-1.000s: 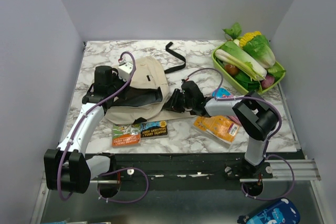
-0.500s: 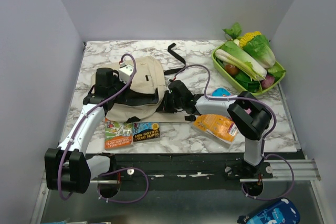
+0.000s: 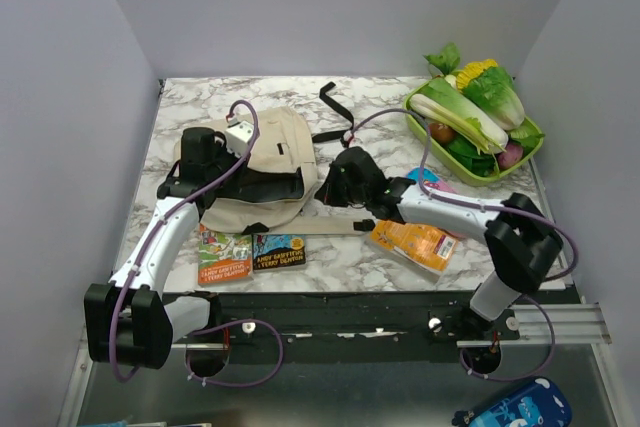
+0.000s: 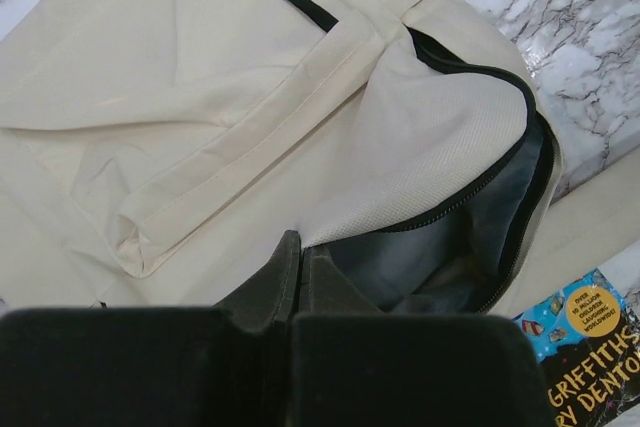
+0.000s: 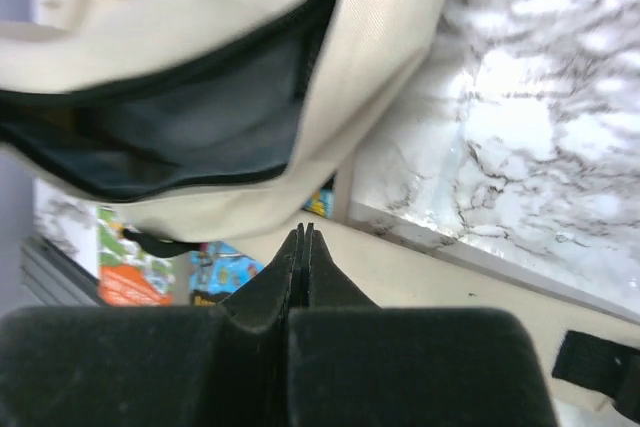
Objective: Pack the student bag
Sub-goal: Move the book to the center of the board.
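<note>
**Left gripper** (image 4: pixel 297 259): jaws pressed together at the far lip of the student bag (image 4: pixel 200 97). Whether lining is caught cannot be told.

**Bag:** laid on the tabletop (image 3: pixel 200 97), mouth gaping just beside the tips.

**Right gripper** (image 5: pixel 303 247): jaws pressed together, nothing seen between them, bag rim just above.

**Risk, as judged:** the mouth may sag shut if no fabric is held.

**Views:** the books (image 3: pixel 252 252) are shown whole only from above, and the mouth's depth only by the wrist views.

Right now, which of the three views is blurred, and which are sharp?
Right wrist: blurred across the soft cream fabric backpack and white marble table. Left wrist: crisp, fabric texture clear. Top external: sharp, evenly lit.
</note>
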